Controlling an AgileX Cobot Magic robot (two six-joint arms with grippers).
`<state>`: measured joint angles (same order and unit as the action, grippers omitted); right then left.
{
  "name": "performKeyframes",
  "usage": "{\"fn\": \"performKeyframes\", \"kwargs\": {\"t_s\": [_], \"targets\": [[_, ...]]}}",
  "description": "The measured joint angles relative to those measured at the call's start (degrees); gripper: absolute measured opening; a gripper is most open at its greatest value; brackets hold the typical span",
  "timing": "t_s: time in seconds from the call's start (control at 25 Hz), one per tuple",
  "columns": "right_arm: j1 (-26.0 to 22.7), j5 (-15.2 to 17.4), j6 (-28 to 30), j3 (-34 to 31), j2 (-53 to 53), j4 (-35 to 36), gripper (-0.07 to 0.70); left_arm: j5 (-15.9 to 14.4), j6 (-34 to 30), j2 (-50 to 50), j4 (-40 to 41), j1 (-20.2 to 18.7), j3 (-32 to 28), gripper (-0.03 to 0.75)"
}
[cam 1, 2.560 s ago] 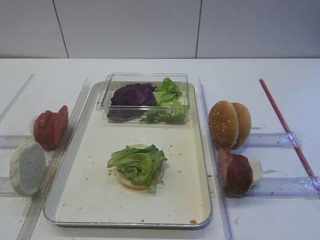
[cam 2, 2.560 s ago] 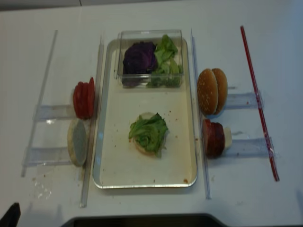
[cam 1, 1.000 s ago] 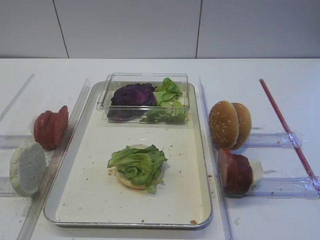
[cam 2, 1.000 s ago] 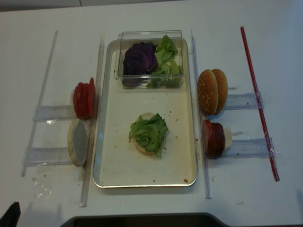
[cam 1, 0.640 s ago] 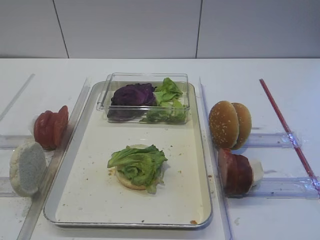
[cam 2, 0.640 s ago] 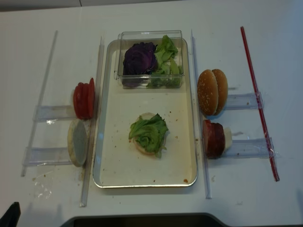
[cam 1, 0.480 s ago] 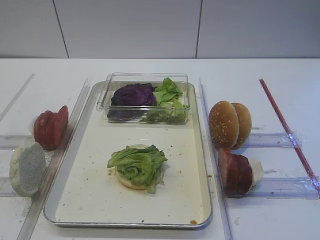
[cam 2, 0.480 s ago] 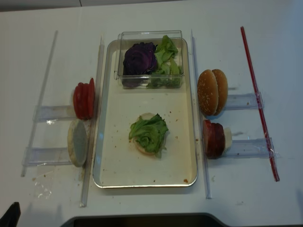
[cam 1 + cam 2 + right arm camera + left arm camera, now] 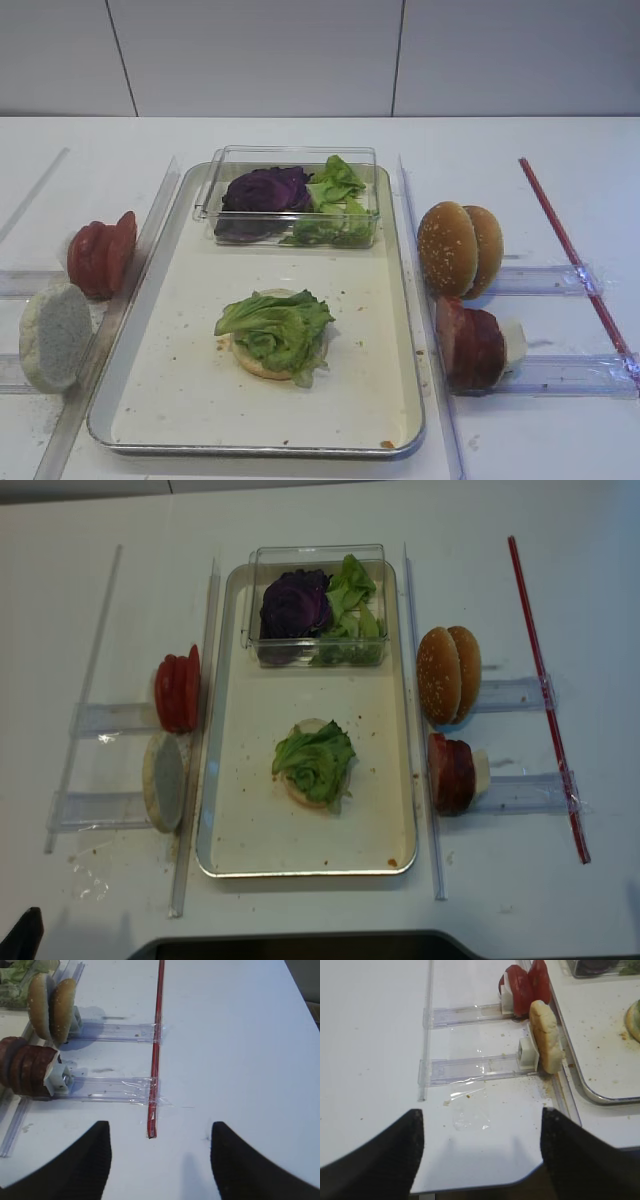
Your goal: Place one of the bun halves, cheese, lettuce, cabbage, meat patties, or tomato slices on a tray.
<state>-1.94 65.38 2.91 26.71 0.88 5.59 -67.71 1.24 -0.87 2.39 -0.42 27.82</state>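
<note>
Lettuce (image 9: 276, 330) is being carried on a pale bun half (image 9: 262, 362) at the middle of the tray (image 9: 180, 410). Sesame bun halves (image 9: 458, 247) and meat patties (image 9: 468, 343) are being kept upright on the counter (image 9: 520, 440) right of the tray, tomato slices (image 9: 101, 254) on its left. Fingers (image 9: 80, 1165) of the right gripper (image 9: 160, 1160) are being held spread and released above the counter; the left gripper (image 9: 479, 1150) seems likewise released, with nothing grasped.

Bright, even overhead light, shadows soft and short. The realsense view is pretty soft; white worktop (image 9: 320, 900) looking dull grey, small glare on the clear rails (image 9: 470, 1067).
</note>
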Motion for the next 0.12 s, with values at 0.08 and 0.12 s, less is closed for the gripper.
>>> {"fn": "performKeyframes", "kwargs": {"t_s": [0.08, 0.12], "targets": [[0.0, 0.0, 0.0, 0.0, 0.0, 0.0, 0.454, 0.0, 0.0, 0.0, 0.0, 0.0, 0.0, 0.453], [0.0, 0.0, 0.0, 0.0, 0.0, 0.0, 0.454, 0.0, 0.0, 0.0, 0.0, 0.0, 0.0, 0.453]]}}
